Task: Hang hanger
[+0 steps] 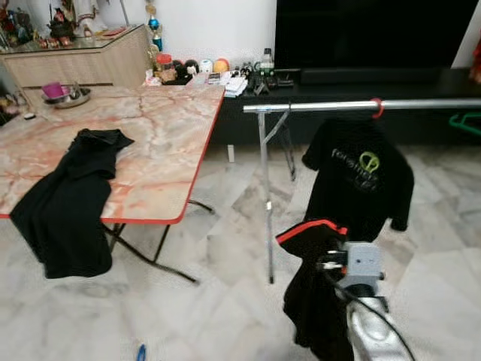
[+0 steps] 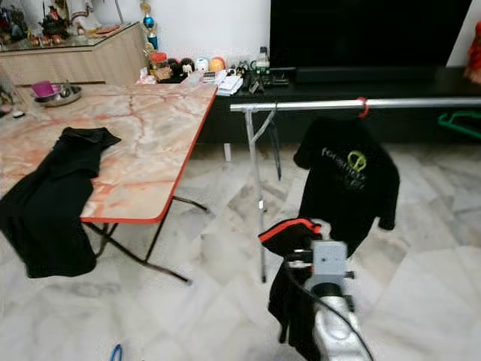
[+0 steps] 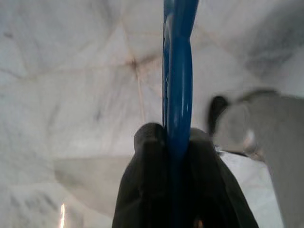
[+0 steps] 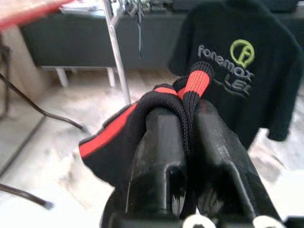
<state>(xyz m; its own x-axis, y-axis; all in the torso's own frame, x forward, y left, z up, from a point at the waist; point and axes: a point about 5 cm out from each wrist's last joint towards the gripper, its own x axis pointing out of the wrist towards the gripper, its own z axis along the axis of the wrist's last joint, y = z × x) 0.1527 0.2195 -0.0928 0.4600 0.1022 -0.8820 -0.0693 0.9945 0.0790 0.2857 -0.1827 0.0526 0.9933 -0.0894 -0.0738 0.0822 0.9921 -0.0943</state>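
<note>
Your right gripper (image 4: 183, 142) is pinching the red-trimmed collar of a black shirt (image 1: 312, 293) low in front of you, while your left gripper (image 3: 176, 147) is clamping a blue hanger (image 3: 178, 71) down over the marble floor (image 1: 225, 301). You are judging this as the dressing step: the hanger is needing to go into that collar before heading for the rail (image 1: 323, 107), where a printed black T-shirt (image 1: 361, 180) is already hanging.

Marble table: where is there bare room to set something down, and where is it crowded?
The table is bare across its middle and right side, between the draped black garment and the red edge. The far left corner holds a bowl; clutter lines the cabinet behind.
</note>
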